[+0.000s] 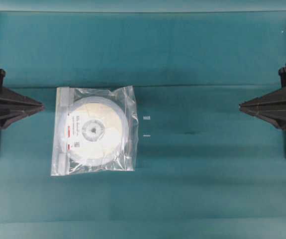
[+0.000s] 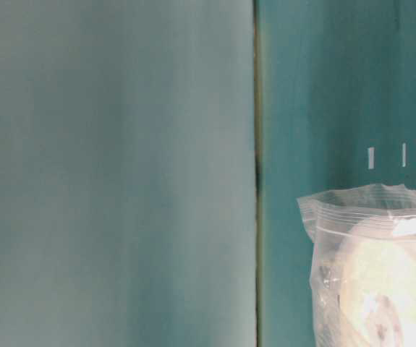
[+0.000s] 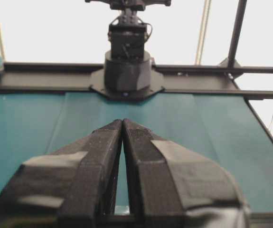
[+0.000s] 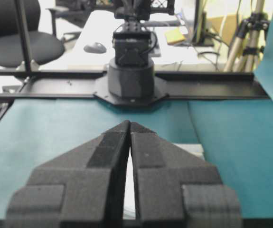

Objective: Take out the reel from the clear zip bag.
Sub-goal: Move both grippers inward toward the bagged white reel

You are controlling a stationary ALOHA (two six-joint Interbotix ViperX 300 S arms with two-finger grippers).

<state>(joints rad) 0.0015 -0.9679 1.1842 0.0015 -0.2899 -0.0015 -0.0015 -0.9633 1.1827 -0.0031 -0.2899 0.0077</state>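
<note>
Clear zip bag (image 1: 94, 130) lies flat on the teal surface, left of centre in the overhead view. Roughly square, crinkly, transparent, glare on the creases. Whitish band runs along its left edge, the zip along its right. Reel (image 1: 94, 131) is fully inside the bag, lying flat: round, white/translucent rim, cream centre, small hub hole in the middle. White label with red stripe and small codes sits left of the hub. Reel fills most of the bag. In the table-level view only part of the bag shows, bottom right, reel blurred inside.
</note>
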